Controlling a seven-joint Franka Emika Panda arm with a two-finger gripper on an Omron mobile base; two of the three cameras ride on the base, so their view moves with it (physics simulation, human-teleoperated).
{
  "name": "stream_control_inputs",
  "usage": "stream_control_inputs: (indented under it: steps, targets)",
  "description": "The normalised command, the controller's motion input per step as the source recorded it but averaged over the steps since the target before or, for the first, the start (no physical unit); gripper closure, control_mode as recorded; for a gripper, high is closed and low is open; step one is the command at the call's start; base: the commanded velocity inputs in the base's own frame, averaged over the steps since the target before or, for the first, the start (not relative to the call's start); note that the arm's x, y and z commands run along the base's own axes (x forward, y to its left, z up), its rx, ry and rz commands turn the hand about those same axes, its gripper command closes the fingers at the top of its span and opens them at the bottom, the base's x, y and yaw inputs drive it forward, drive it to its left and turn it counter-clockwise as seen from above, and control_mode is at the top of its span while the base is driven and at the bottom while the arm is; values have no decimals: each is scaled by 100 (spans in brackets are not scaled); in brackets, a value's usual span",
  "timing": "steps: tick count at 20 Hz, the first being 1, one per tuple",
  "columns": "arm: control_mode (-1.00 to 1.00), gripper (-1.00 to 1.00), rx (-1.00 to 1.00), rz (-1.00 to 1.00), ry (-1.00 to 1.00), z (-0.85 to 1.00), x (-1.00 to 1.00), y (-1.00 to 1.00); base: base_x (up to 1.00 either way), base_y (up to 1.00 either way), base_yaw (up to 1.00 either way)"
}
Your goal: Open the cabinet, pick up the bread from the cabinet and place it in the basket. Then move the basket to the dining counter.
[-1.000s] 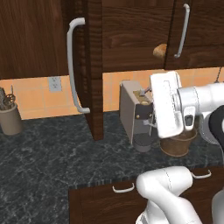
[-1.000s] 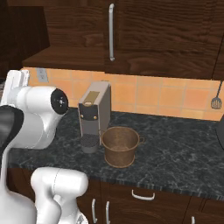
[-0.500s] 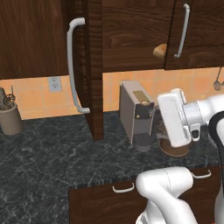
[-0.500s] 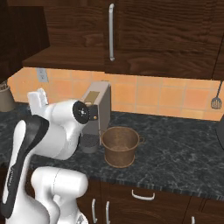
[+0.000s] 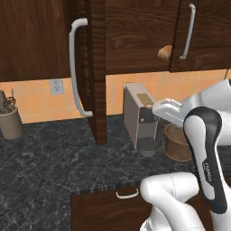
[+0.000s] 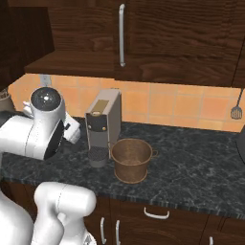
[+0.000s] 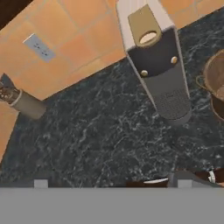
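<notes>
The cabinet's left door [image 5: 92, 67] stands swung open, edge-on, with its silver handle [image 5: 74, 67] facing me. The small tan bread [image 5: 164, 52] sits at the front of the open shelf, beside the shut right door. On the black counter the brown woven basket [image 6: 131, 158] [image 5: 177, 143] stands upright just right of the coffee machine [image 5: 140, 119]. My gripper [image 5: 156, 109] hovers over the counter in front of that machine, below the bread, its fingertips [image 7: 40, 183] wide apart and holding nothing. The basket's rim [image 7: 214, 83] shows at the right edge of the hand view. The dining counter is out of view.
A grey utensil cup [image 5: 10, 121] stands at the far left of the counter, below a wall outlet [image 5: 56, 85]. A drawer handle [image 5: 127, 194] sits under the counter's edge. A spatula [image 6: 236, 110] hangs on the tiled wall at right.
The arm has swung and folded in front of the coffee machine, the hand now looking down over the counter. Its jaws stayed wide open. Bread, basket and door have not moved.
</notes>
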Motion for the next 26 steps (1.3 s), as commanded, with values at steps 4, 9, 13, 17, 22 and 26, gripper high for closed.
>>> stream_control_inputs:
  steps: [4,9,13,17,22,26]
  targets:
    - [-100,-100,-89,0,-11,31,79,-50,0,0,0]
    - [-100,-100,-48,-1,-18,89,34,-62,0,0,0]
    - [-100,-100,-13,-1,-8,94,10,-46,0,0,0]
    - [-100,-100,37,-10,3,49,11,-21,0,0,0]
    - [-100,-100,40,-9,-1,17,8,-52,0,0,0]
    - [-100,-100,1,-1,-31,1,41,-32,0,0,0]
